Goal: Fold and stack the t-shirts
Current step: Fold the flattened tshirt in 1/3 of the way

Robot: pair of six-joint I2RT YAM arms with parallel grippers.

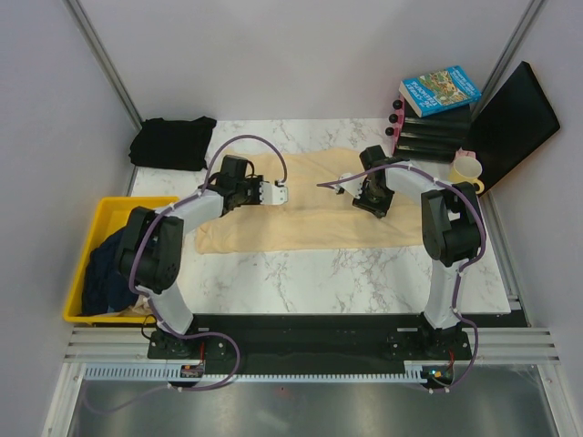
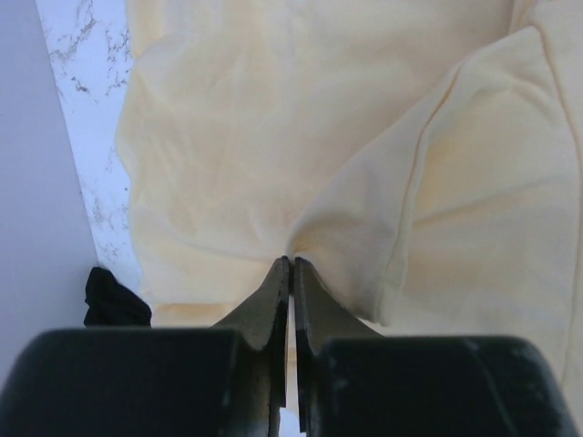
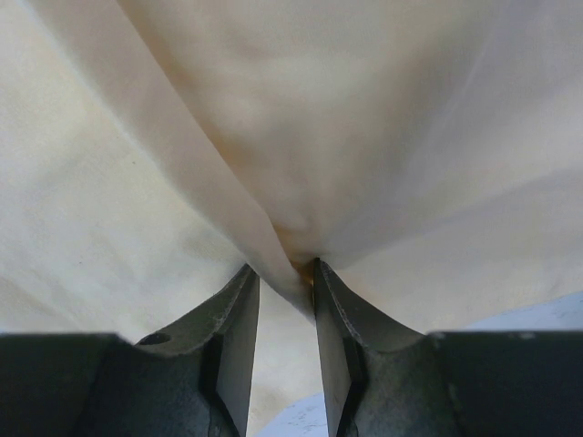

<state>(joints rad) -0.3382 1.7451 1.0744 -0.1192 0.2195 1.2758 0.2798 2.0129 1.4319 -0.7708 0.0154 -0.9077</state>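
Note:
A large cream-yellow t-shirt (image 1: 310,223) lies spread across the middle of the marble table. My left gripper (image 1: 276,193) is over its back left part. In the left wrist view it (image 2: 291,264) is shut on a pinch of the cream cloth (image 2: 273,137), which tents up to the tips. My right gripper (image 1: 363,196) is over the back right part. In the right wrist view it (image 3: 282,273) holds a fold of the same cloth (image 3: 310,118), jaws slightly apart around it. A black t-shirt (image 1: 173,142) lies folded at the back left. A dark navy one (image 1: 105,269) sits in the bin.
A yellow bin (image 1: 123,208) stands off the table's left edge. At the back right are a book (image 1: 439,89) on a black stack, a pale yellow cup (image 1: 465,169) and a leaning black panel (image 1: 515,123). Grey walls close both sides.

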